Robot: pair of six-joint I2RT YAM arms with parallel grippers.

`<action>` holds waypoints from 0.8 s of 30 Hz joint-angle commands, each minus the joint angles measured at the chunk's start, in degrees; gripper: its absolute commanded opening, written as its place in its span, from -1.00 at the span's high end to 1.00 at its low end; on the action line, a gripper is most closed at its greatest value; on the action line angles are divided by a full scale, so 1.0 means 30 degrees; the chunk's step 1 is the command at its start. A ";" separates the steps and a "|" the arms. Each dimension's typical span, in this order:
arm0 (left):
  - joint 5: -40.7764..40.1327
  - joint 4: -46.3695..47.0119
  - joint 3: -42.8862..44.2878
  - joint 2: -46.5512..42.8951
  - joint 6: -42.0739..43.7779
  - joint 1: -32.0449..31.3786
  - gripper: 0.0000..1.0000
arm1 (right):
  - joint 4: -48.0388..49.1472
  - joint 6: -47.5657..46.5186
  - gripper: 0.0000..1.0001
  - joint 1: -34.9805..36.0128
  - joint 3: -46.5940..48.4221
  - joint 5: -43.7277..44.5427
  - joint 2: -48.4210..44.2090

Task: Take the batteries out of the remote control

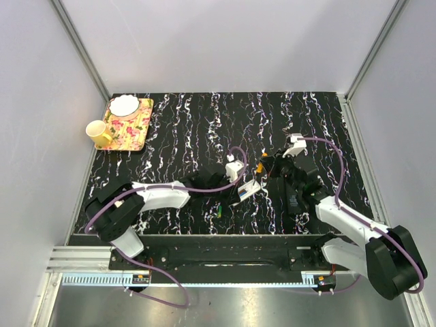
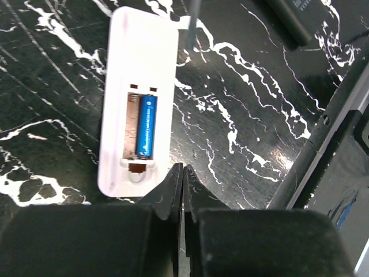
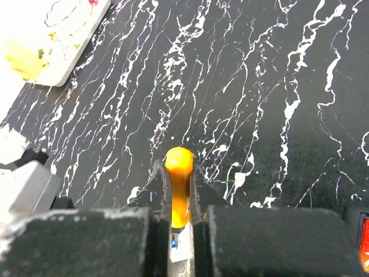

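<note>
The left fingers (image 2: 167, 193) are pressed together on nothing, poised just off the near end of the white remote (image 2: 141, 60). It lies back-up on the table (image 2: 253, 115), so its open compartment faces them. A blue battery (image 2: 146, 127) sits in the right slot and the left slot is bare. Further right, the right fingers (image 3: 200, 193) are clamped on the orange handle of a screwdriver, held above the table.
</note>
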 commanded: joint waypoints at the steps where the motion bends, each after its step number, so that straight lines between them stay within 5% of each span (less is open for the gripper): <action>1: -0.0007 0.0303 0.0284 -0.0363 -0.0327 -0.0487 1.00 | 0.0186 -0.0507 1.00 -0.0396 0.0869 0.0234 -0.0099; 13: -0.0767 -0.2599 0.1077 0.1279 -0.1470 -0.0635 1.00 | -0.0078 -0.0712 1.00 -0.1099 0.1103 0.0382 -0.0451; 17: -0.2986 -0.3217 0.1311 0.1046 -0.1762 -0.0548 1.00 | -0.0049 -0.0741 1.00 -0.1246 0.1250 -0.0116 -0.0509; 24: -0.3523 -0.3919 0.2450 0.1688 -0.1618 0.1003 1.00 | 0.0507 -0.0653 1.00 -0.1217 0.1016 -0.0937 -0.0247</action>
